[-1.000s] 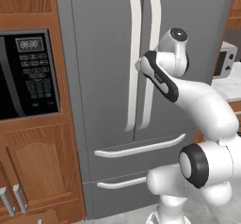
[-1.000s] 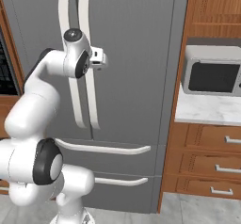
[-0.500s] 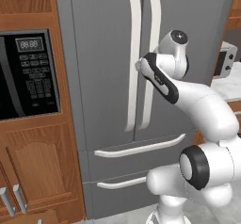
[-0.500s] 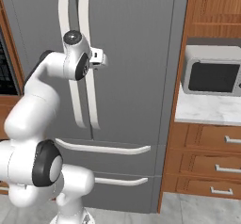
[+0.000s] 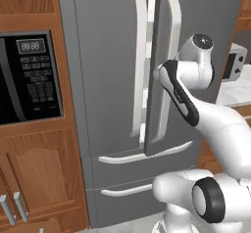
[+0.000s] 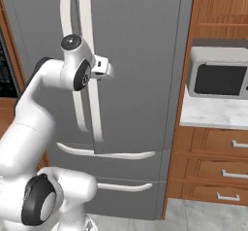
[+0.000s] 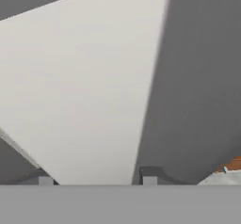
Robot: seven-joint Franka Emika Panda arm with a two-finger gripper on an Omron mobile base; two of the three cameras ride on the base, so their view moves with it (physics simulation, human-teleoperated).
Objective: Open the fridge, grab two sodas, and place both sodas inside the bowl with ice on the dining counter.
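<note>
Change since a second ago: we see the fridge's right door swung slightly out from the left one, its edge now standing proud where both doors lay flush; the arm sits in much the same place on the handle.

Gripper: closed on the right door handle. In the hand view the broad white bar of the handle runs between the two dark fingertips, which sit against its sides.

Arm pose: rising from the base, elbow bent, forearm slanting up toward the fridge, wrist turned so the hand meets the handle about halfway up its length. In the right base view the hand lies against the handle at the door seam.

Fridge: straight ahead of the base, right door barely ajar, left door shut, both lower drawers shut. The interior is hidden, so we cannot say where the sodas stand.

Risks, as we judge them:
- The handle is smooth and curved; a pull along a straight line, not the door's arc, could slide the fingers off it.
- The elbow is close to the door; a wide swing could bring the door against the forearm.
- The base stands just in front of the fridge and may block the door's path.
</note>
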